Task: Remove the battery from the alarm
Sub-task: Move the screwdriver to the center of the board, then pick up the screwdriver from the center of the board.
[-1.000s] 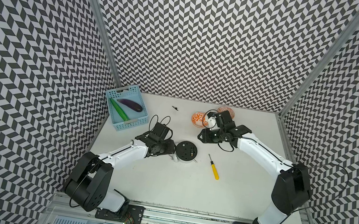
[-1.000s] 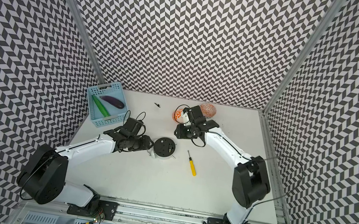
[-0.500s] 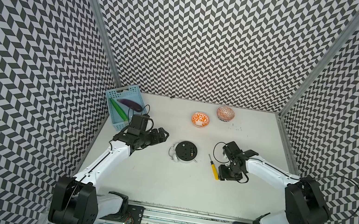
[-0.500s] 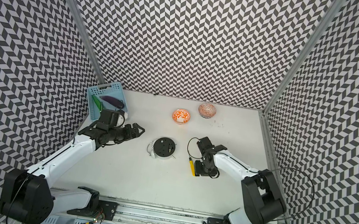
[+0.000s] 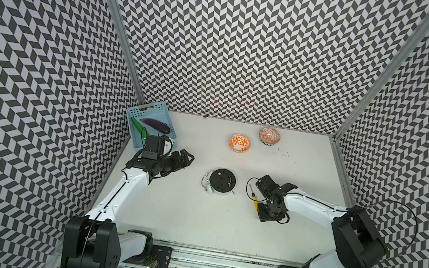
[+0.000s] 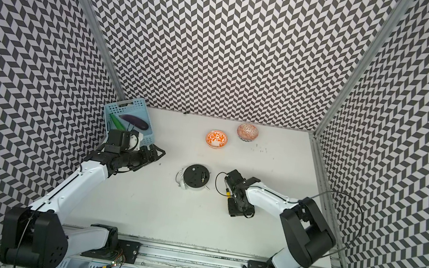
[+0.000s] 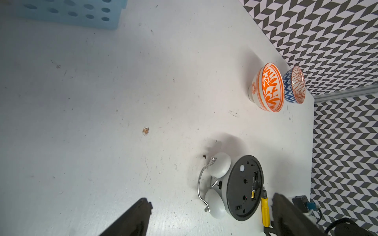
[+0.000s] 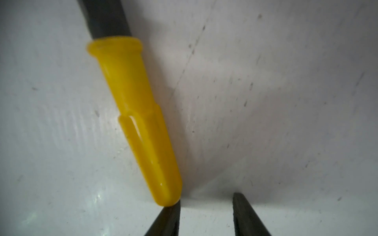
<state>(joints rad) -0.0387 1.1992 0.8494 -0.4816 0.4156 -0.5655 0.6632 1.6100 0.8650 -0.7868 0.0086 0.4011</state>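
Both of my grippers hold nothing. My left gripper is over the table near its left edge, just in front of the blue basket that stands in the far left corner. Its jaws are spread wide and point toward the alarm clock.

My right gripper points down at the table, right of the middle. Its jaws are partly apart, with only bare surface between them. One fingertip meets the butt of the yellow-handled screwdriver, which lies flat outside the jaws.

The alarm clock lies face down about mid-table, black back up, with its bells and handle toward the left edge. The screwdriver is just beside it on the right. The battery sits in the open slot in that back, its gold end showing.

An orange-leafed bowl and a blue-and-orange bowl stand near the far edge, right of its middle.
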